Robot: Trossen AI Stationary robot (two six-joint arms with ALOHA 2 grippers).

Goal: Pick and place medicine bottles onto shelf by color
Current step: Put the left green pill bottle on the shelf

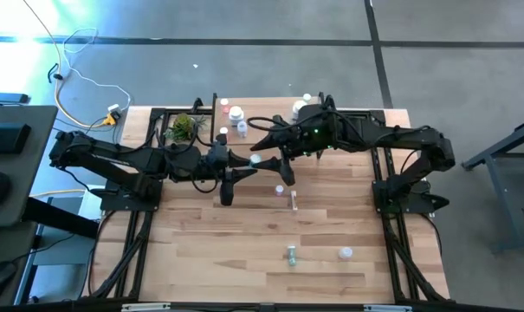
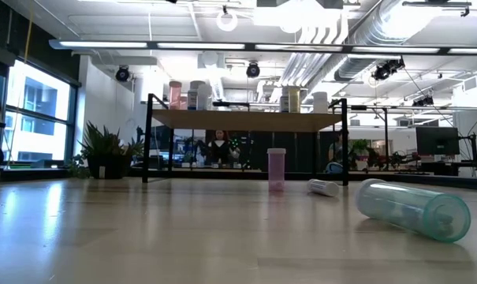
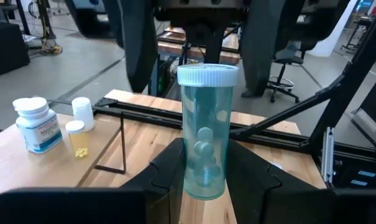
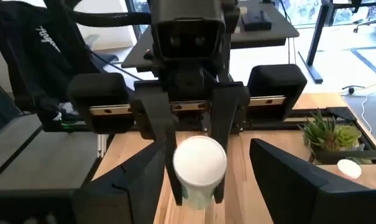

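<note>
A translucent green medicine bottle point(image 3: 203, 130) with a white cap point(image 4: 200, 160) stands in the air above the table's middle, with my left gripper point(image 1: 249, 161) shut on it. My right gripper point(image 4: 206, 183) is open. Its two fingers point(image 3: 135, 43) stand on either side of the bottle's cap, apart from it. The shelf point(image 1: 270, 120) stands at the table's far edge, with a few bottles point(image 1: 236, 114) upright on its board. My left gripper pinches the green bottle's lower body point(image 3: 203, 183) between its two fingers point(image 3: 166, 177). The fingers come about level from the table's left side. The bottle stands upright with its cap on top, lifted clear of the table.
A pink bottle point(image 1: 280, 189) stands on the table, and a clear vial point(image 1: 294, 201) lies beside it. Nearer the front lie a green bottle point(image 1: 291, 254) and a white-capped one point(image 1: 345, 253). A small plant point(image 1: 184, 128) sits at the shelf's left end.
</note>
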